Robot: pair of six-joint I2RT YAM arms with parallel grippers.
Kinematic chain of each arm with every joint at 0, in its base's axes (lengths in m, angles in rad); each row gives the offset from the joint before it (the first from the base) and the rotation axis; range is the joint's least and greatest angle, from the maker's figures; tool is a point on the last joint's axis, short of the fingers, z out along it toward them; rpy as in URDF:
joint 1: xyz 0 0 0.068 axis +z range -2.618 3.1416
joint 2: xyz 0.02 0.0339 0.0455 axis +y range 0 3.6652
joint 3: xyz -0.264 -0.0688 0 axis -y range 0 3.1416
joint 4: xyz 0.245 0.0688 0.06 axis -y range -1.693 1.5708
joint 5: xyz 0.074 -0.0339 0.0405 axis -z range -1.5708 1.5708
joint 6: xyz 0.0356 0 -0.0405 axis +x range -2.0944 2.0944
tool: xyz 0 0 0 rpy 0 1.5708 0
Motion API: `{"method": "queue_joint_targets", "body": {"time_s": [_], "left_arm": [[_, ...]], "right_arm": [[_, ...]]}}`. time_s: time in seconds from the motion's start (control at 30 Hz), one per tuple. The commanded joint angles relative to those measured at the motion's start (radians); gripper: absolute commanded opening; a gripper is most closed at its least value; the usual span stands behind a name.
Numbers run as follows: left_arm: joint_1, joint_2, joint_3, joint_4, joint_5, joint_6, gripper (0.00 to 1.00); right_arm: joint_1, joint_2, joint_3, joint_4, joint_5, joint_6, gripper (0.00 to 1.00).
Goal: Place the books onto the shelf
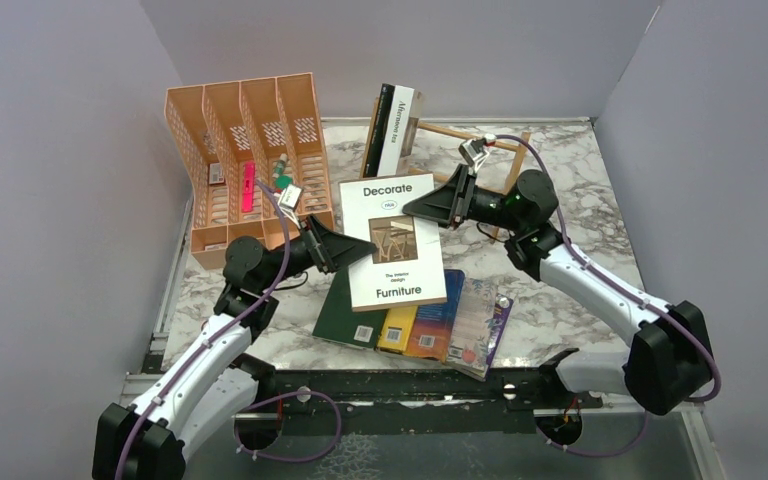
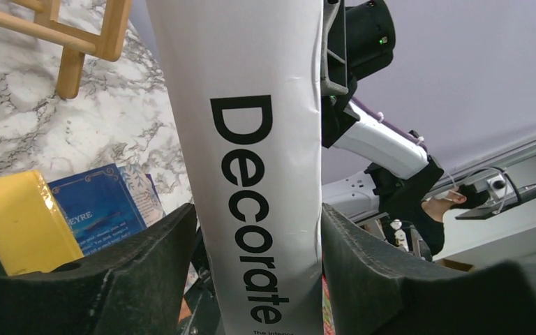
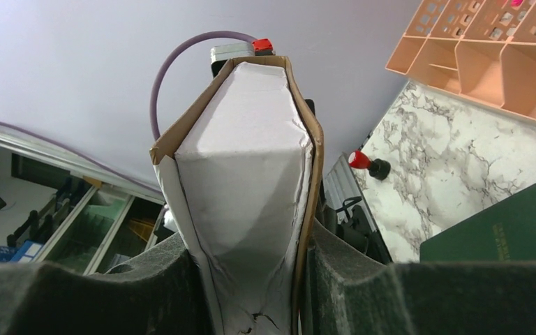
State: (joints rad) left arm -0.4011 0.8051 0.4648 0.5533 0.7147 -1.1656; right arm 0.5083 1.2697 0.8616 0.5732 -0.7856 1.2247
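Fingers [image 3: 363, 279] of right gripper [image 1: 428, 205]: narrow gap, clamped on the page edge of the Decorate book [image 1: 392, 240], pads pressed on both covers. Pages bulge between the covers above the grip.

Left gripper [image 1: 345, 248] fingers [image 2: 139, 272]: set wider, straddling the spine side of the same book. Pads sit right at both covers; can't tell if they actually bite.

Marble table [image 1: 580, 200]: everything but the Decorate book sits on it.

Orange organiser [image 1: 250, 150]: back left, upright, small items in its slots.

Decorate book: white cover, black "Decorate" at the top and "Furniture" at the bottom, small picture in the middle. It is held between the two arms mid-table, cover facing up and slightly tilted, raised over the flat books.

Shelf [image 1: 505, 150]: light-wood rack at the back, just behind the right gripper. A dark book [image 1: 381, 125] and a white-spined book [image 1: 400, 130] stand leaning at its left end.

Flat books near the front edge, overlapping in a row: dark green [image 1: 345, 315], yellow [image 1: 397, 328], blue-orange [image 1: 438, 315], purple floral [image 1: 480, 325]. The upper parts of the left ones are hidden under the Decorate book.
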Motion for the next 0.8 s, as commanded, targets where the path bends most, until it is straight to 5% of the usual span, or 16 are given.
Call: {"method": "queue_joint_targets", "body": {"time_s": [0.0, 0.3, 0.53, 0.77], "left_arm": [[0.002, -0.022, -0.004, 0.08, 0.015, -0.043, 0.56], [0.002, -0.017, 0.016, 0.085, 0.057, -0.022, 0.31], [0.002, -0.011, 0.057, 0.046, 0.018, 0.034, 0.29], [0.004, 0.044, 0.208, -0.146, -0.111, 0.2, 0.29]], "right_arm": [[-0.007, 0.019, 0.04, 0.103, -0.041, 0.034, 0.22], [-0.005, 0.061, 0.04, 0.12, -0.07, 0.027, 0.25], [-0.028, -0.008, 0.043, -0.078, 0.013, -0.141, 0.73], [-0.076, -0.13, 0.111, -0.486, 0.284, -0.373, 0.81]]}}
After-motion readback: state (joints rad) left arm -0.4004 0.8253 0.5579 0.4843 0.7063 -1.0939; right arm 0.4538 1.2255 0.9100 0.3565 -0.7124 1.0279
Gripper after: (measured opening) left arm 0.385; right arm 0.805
